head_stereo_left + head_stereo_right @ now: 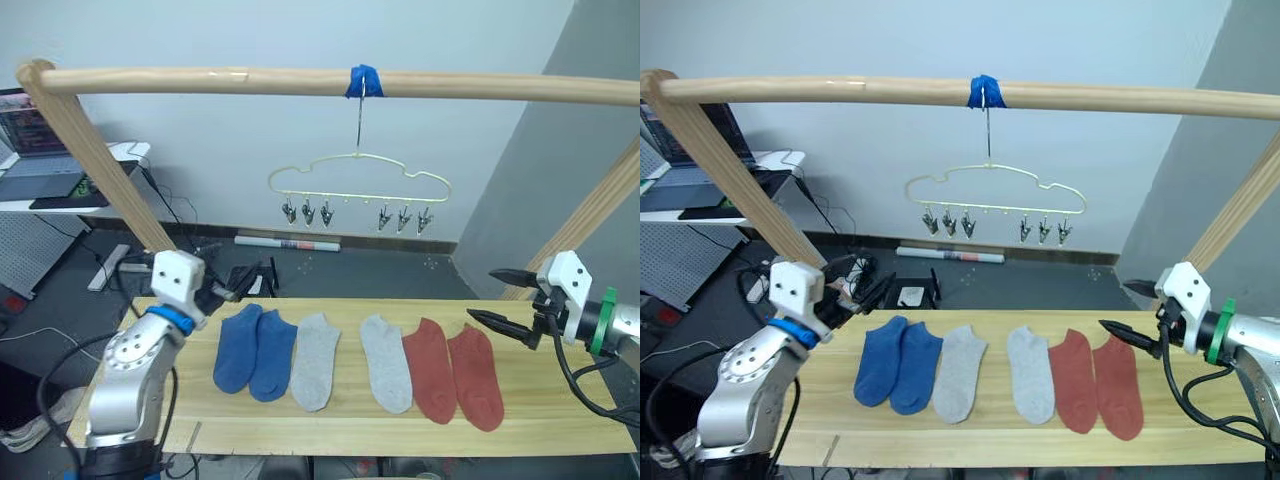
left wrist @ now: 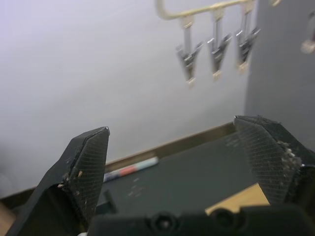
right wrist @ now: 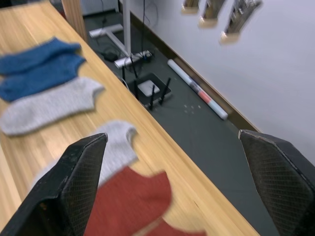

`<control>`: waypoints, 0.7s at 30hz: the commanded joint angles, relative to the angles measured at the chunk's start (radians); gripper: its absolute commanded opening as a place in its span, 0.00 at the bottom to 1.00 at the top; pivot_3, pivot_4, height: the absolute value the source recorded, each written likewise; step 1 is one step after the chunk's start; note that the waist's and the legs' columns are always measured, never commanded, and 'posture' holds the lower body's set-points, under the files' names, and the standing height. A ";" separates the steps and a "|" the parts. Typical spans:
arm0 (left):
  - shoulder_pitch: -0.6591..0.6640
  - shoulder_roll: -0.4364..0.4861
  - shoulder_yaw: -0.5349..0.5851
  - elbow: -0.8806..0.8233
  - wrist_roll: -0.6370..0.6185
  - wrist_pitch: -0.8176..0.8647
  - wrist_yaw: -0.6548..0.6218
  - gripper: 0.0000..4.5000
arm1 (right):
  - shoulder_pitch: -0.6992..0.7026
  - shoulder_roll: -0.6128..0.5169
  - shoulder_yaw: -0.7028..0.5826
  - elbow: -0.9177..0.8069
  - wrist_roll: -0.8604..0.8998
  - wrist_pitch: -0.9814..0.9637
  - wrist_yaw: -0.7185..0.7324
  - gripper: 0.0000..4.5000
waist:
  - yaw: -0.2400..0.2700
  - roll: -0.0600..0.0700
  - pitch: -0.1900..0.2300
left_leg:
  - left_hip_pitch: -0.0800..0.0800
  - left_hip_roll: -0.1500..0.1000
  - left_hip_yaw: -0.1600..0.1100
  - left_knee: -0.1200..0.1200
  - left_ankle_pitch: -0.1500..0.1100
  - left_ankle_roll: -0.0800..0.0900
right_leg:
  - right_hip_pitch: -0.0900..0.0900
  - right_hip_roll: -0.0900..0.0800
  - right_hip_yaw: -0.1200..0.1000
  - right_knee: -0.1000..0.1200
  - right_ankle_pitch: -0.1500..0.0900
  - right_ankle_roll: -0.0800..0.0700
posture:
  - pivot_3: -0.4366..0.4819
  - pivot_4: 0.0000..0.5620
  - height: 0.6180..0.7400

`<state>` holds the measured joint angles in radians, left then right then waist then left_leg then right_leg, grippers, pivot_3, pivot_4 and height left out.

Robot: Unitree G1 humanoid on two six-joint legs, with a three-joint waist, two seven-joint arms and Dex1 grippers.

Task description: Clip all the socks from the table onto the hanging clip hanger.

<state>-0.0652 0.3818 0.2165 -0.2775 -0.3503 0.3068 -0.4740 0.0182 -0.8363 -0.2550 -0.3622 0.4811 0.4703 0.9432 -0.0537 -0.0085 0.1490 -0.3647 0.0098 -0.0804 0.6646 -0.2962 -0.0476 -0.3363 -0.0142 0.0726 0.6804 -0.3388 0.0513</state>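
Note:
Six socks lie in a row on the pale wood table (image 1: pixel 560 420): two blue socks (image 1: pixel 255 350) at the left, two light grey socks (image 1: pixel 317 360) (image 1: pixel 385 362) in the middle, two rust-red socks (image 1: pixel 430 368) (image 1: pixel 476 375) at the right. The cream-yellow clip hanger (image 1: pixel 360 172) hangs above and behind them, its small metal clips (image 2: pixel 189 56) bare. My left gripper (image 1: pixel 232 290) hovers open at the table's back left edge, just left of the blue socks. My right gripper (image 1: pixel 482 294) stands open above the table's right end, beside the rust-red socks and pointing toward them.
A thick wooden pole (image 1: pixel 250 80) spans the top on slanted wooden legs (image 1: pixel 100 165) (image 1: pixel 590 215); blue tape (image 1: pixel 364 80) fixes the hanger's hook to it. Behind the table, the floor holds a router (image 3: pixel 150 88), cables and a tube (image 1: pixel 285 242). A desk with a laptop (image 1: pixel 35 140) stands far left.

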 commanded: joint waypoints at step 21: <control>-0.157 -0.127 -0.038 0.050 0.055 -0.123 0.152 0.51 | -0.109 0.037 -0.009 -0.363 0.274 0.267 -0.230 1.00 | -0.037 -0.012 0.096 | -0.009 0.000 0.000 0.000 0.000 0.000 | -0.008 -0.002 -0.001 -0.001 0.000 0.000 | 0.24 0.49 1.00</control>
<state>-0.2030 0.2584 0.1810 -0.2297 -0.3001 0.2128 -0.3241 -0.0756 -0.8018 -0.2524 -0.6794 0.7276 0.7341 0.7271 -0.0911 -0.0204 0.2454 -0.3762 0.0094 -0.0808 0.6652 -0.2962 -0.0476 -0.3472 -0.0164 0.0715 0.6795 -0.3388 0.0513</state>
